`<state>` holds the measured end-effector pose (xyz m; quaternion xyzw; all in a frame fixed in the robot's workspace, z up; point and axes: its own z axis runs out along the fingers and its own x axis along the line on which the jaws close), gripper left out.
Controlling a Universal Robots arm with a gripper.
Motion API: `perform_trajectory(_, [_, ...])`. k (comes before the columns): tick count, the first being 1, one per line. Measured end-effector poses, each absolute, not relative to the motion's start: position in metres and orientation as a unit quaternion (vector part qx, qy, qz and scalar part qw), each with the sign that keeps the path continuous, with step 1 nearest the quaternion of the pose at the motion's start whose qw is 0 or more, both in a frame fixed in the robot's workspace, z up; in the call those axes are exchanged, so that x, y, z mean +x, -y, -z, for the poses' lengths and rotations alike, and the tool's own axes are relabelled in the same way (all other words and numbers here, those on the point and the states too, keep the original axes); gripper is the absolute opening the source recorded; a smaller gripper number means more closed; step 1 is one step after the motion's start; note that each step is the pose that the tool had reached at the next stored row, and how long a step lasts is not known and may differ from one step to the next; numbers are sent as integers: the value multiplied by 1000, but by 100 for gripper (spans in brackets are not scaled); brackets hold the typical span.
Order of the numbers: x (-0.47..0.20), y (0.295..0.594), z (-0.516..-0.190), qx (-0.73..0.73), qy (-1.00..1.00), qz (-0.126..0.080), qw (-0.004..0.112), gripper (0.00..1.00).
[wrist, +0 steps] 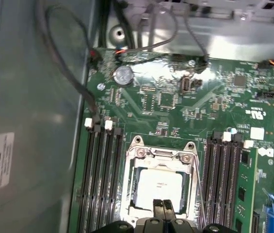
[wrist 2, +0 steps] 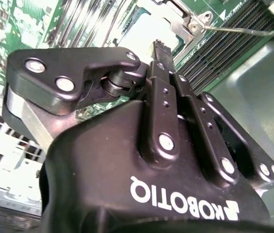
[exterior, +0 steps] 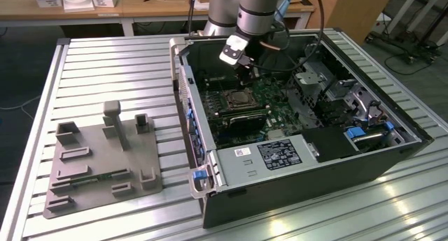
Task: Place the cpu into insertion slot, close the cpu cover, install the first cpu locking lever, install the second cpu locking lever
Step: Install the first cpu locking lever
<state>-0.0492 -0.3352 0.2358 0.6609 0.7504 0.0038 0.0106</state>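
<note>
The cpu (wrist: 160, 186), a pale square chip, lies flat in the socket on the green motherboard (wrist: 209, 104). The cpu cover (wrist: 129, 179), a silvery metal frame, lies down around it. My gripper (wrist: 164, 203) hangs just above the near edge of the cpu, fingers pressed together with nothing between them. In the second wrist view the black fingertips of the gripper (wrist 2: 157, 44) point at the bright cpu (wrist 2: 149, 34), and a thin metal locking lever (wrist 2: 243, 32) sticks out beside the socket. The exterior view shows the gripper (exterior: 243, 72) inside the open computer case, over the cpu (exterior: 238, 98).
Memory slots (wrist: 100, 179) flank the socket on both sides. Cables (wrist: 64, 63) run along the case wall. A labelled grey box (exterior: 276, 154) fills the near end of the case (exterior: 294, 199). A grey fixture plate (exterior: 98, 167) rests on the slatted table at the exterior view's left.
</note>
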Motion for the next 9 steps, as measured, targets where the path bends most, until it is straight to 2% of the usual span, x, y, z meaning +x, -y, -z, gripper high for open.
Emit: perform_trajectory(9, [-49,335,-246,644,-765,-4,11,10])
